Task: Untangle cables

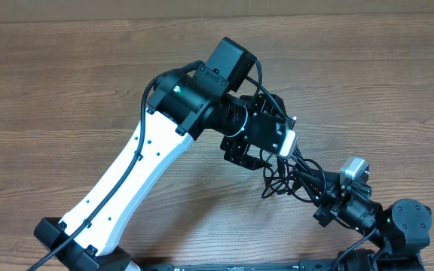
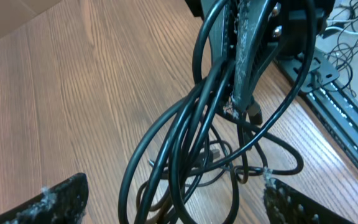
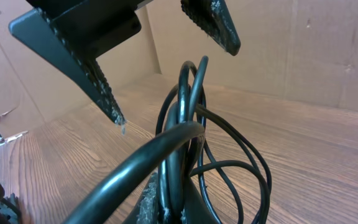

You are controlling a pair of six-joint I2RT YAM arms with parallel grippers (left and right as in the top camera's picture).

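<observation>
The wooden table [image 1: 66,90] carries everything, and your two arms meet over its right half. The big white left arm [image 1: 134,173] reaches in from the near-left corner. The shorter right arm [image 1: 398,226] comes up from the near-right corner.

Your right gripper [image 2: 241,102] is pressed tight together, with several strands draped over it. It lifts the bunch off the wood, so the loops hang down and fan apart while the lowest coils hang above the table. That support likely serves to anchor the bunch and show you single strands.

Your left gripper [image 1: 281,143] is spread wide, a finger on each side of the hanging loops, and touches nothing. It appears placed to pick one loop and draw it away.

Around you, a cardboard wall [image 3: 328,56] closes the far side. A black rail [image 2: 340,124] with the rig's own loose wiring [image 2: 353,25] runs along the near edge just beside the work, so a sideways pull there could snag. The strands cross one another closely below the right gripper, and your open claw would probably catch several. What looks like a small plug end [image 2: 214,150] lies among the low coils.
</observation>
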